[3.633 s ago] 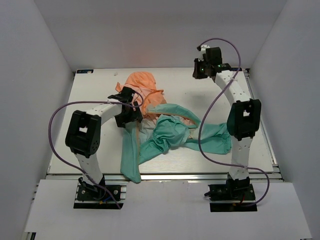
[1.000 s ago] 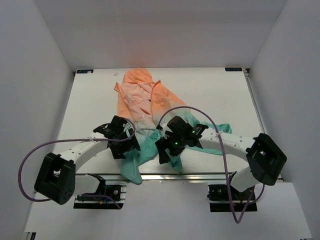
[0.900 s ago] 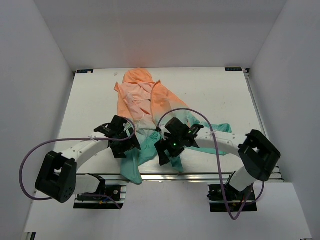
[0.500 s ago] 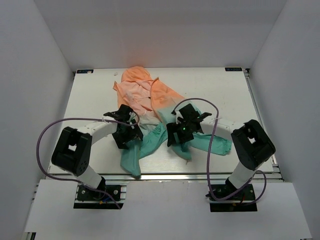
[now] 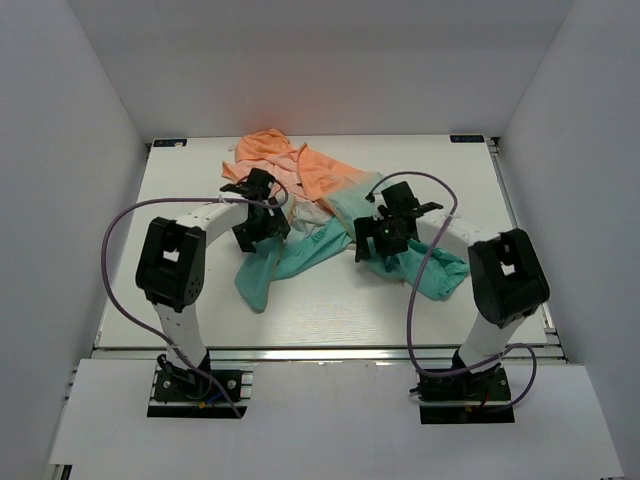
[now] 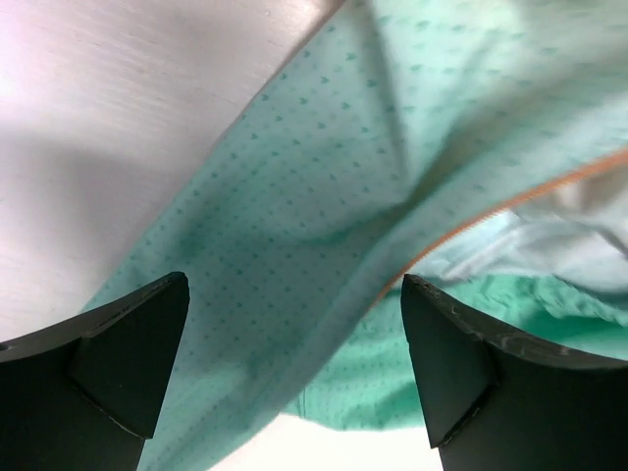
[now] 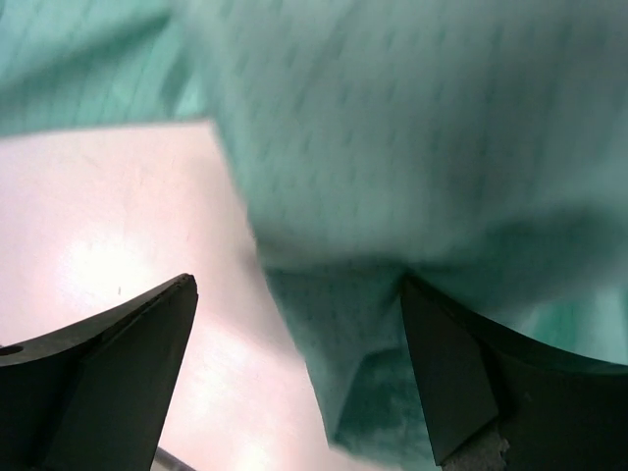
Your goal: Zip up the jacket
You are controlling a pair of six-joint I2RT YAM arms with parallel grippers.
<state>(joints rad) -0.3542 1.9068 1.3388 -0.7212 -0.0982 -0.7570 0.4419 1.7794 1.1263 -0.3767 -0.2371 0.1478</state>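
Observation:
The jacket (image 5: 322, 180) lies rumpled across the middle of the table, peach-orange at the back and teal-green toward the front. My left gripper (image 5: 262, 235) hangs over its teal left part (image 6: 324, 196), open, with fabric and an orange zipper edge (image 6: 510, 201) below the wide-apart fingers (image 6: 128, 358). My right gripper (image 5: 378, 245) stands open over the teal right part (image 7: 392, 147). A fold of cloth lies between its fingers (image 7: 451, 373), and neither jaw presses on it.
A teal sleeve (image 5: 255, 285) trails toward the front left and another teal bunch (image 5: 437, 278) lies at the right. Bare white table (image 5: 330, 315) shows in front of the jacket. White walls enclose the table on three sides.
Both grippers have moved from near the front edge back toward the table's middle. The jacket's teal lower part has shifted back with them and bunched up. The left gripper has stayed open, and the right one has opened.

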